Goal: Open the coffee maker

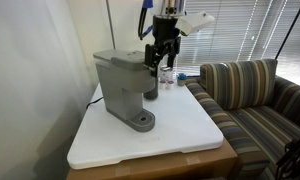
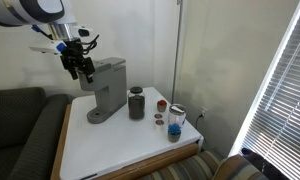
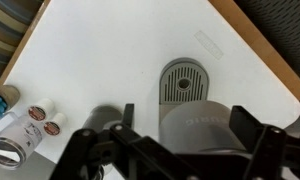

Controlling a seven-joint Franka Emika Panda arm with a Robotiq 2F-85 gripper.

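Note:
The grey coffee maker (image 1: 118,82) stands on the white table (image 1: 185,132), and it shows in both exterior views (image 2: 108,85). Its top lid lies flat and shut. My gripper (image 1: 158,58) hangs at the machine's front upper end, also seen in an exterior view (image 2: 81,68). In the wrist view the gripper (image 3: 190,128) is open, its two black fingers either side of the rounded grey head (image 3: 195,118), not touching it as far as I can tell. The round drip base (image 3: 184,82) lies below on the table.
A dark can (image 2: 137,103) and small jars (image 2: 175,122) stand on the table beside the machine; the jars also show in the wrist view (image 3: 30,115). A striped sofa (image 1: 252,95) borders one side of the table and a dark couch (image 2: 20,130) the other. A wall is behind.

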